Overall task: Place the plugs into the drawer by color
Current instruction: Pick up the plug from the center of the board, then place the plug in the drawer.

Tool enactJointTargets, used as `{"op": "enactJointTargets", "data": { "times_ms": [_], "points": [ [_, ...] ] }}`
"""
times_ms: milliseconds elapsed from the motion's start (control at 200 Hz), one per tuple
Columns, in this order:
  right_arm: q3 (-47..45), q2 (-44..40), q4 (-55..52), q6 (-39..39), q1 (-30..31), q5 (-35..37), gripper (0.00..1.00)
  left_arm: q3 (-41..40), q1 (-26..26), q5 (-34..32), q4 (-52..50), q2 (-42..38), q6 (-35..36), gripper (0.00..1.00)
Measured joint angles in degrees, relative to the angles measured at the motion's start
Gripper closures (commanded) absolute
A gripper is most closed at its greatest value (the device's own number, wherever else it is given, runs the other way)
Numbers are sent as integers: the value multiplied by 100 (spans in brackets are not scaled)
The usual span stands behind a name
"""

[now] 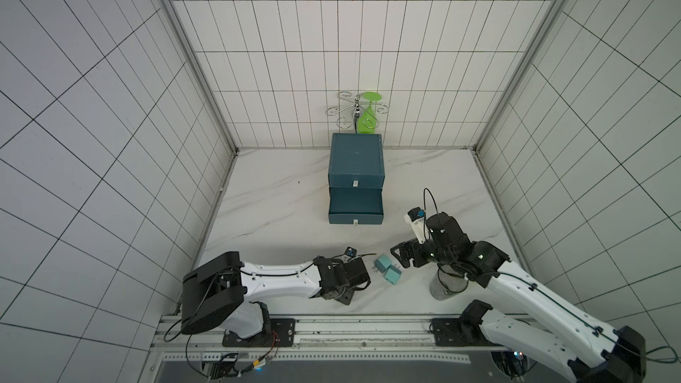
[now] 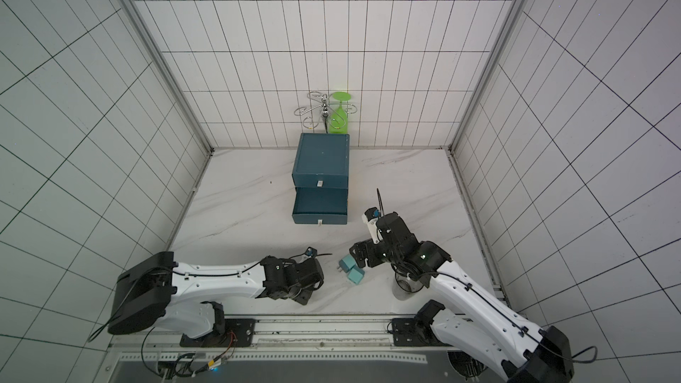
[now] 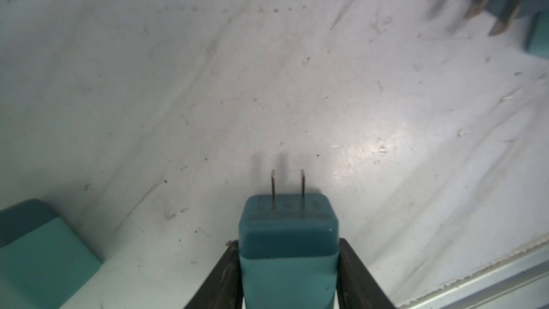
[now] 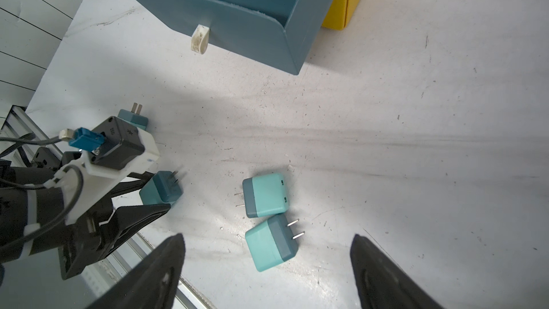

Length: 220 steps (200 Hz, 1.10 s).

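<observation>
My left gripper [image 3: 288,251] is shut on a teal plug [image 3: 288,233], prongs pointing away, low over the table. The right wrist view shows that same held plug [image 4: 162,188], and another teal plug [image 4: 133,118] behind the left wrist camera. Two more teal plugs [image 1: 383,264] [image 1: 393,276] lie side by side on the table between the arms. My right gripper [image 4: 267,236] is open just above them, touching nothing. The dark teal drawer cabinet [image 1: 356,158] stands at the back, its middle drawer [image 1: 355,208] pulled out and showing nothing inside.
A green glass [image 1: 366,116] hangs on a wire rack behind the cabinet. The yellow bottom drawer [image 4: 344,4] shows under the open one. A clear glass [image 1: 442,287] stands under my right arm. A metal rail [image 1: 331,320] runs along the table's front edge.
</observation>
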Motion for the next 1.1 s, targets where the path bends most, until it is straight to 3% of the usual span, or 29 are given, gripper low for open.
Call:
{"op": "enactJointTargets", "data": {
  "times_ms": [70,145,205,245,310,485,675,770,944,1099],
  "points": [
    [-28,-28,35,2,0,0,9,-2,0,-59,-70,92,-50,45],
    [-96,-59,57,7,0,2,9,37,-7,-85,-96,142,-68,56],
    [-136,-59,61,13,0,0,9,98,-11,-90,-98,210,-120,76],
    [-157,-59,68,15,0,2,9,146,-15,-105,-111,243,-87,81],
    [-168,-59,72,22,0,-7,9,210,-20,-146,-109,302,-85,100],
    [-170,-92,190,39,0,-166,9,380,22,-352,-227,286,7,100],
    [-203,-400,245,37,0,-339,9,415,699,116,177,-1403,455,100],
    [-243,-601,278,44,0,-339,9,855,988,164,140,-1897,669,100],
    [-354,-940,413,116,0,-341,9,1926,1696,-216,-153,-1838,964,99],
    [-385,-984,496,162,0,-363,9,2719,2179,-699,-398,-1023,1154,100]
  ]
}}
